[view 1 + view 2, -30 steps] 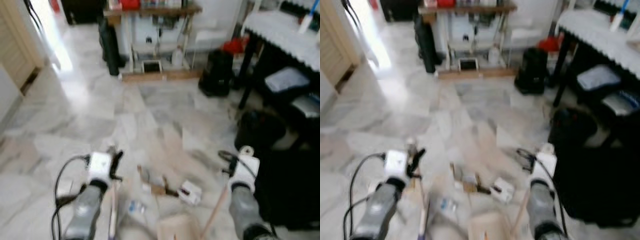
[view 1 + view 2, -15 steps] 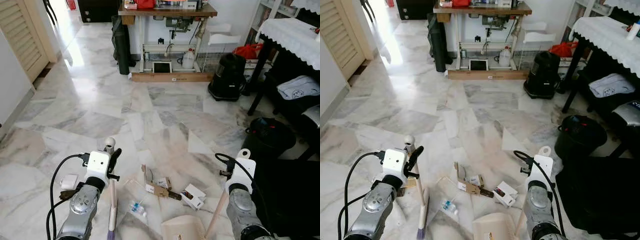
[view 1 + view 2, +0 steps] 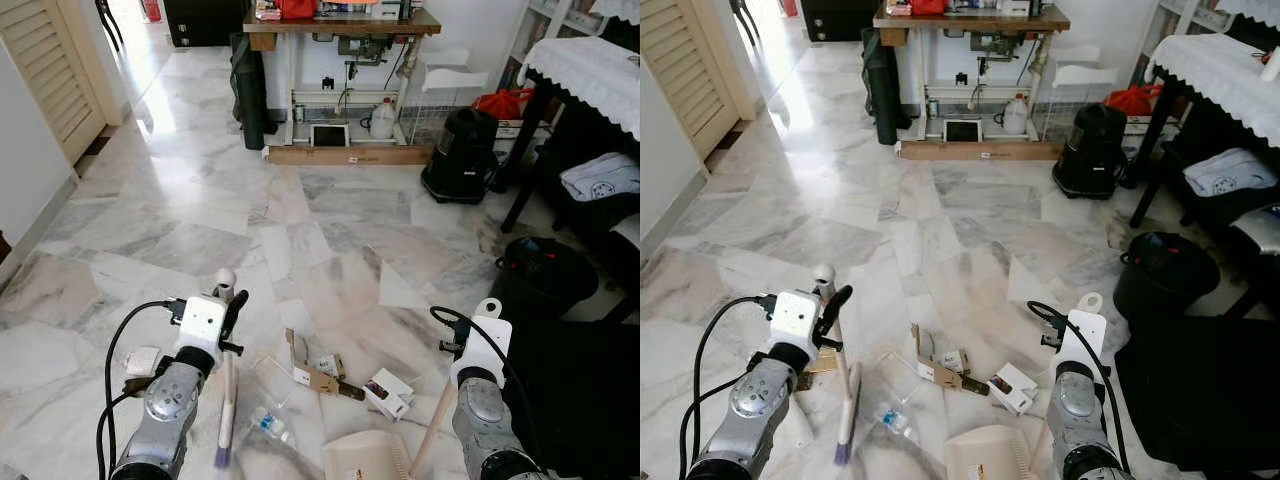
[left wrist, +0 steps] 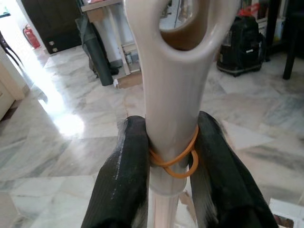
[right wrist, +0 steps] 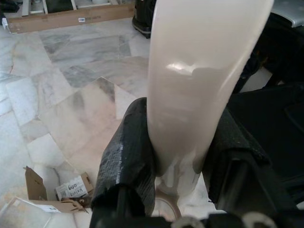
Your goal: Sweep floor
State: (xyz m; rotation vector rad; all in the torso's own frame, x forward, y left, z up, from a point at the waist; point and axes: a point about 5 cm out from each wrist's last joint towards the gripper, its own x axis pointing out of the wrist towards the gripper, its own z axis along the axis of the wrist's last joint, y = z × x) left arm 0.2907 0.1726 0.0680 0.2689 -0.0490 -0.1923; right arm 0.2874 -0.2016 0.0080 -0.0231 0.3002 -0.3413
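Cream plastic is pinched in both sets of jaws: the broom (image 3: pixel 227 400) handle by the left gripper (image 4: pixel 173 152), the dustpan (image 3: pixel 985 453) handle by the right gripper (image 5: pixel 183 142). The broom's bristles rest on the marble floor (image 3: pixel 200 215) at 7 o'clock of the litter, the pan at 5 o'clock. The gathering step is judged in hand; next, the debris would be drawn toward the pan. Counted: one torn cardboard piece (image 3: pixel 315 372), one small box (image 3: pixel 388 391), one plastic bottle (image 3: pixel 270 425).

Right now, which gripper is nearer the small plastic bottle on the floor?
Left. The left gripper, shut on the broom handle, is well above the bottle and off to one side. The right gripper, holding the dustpan handle, is farther off.
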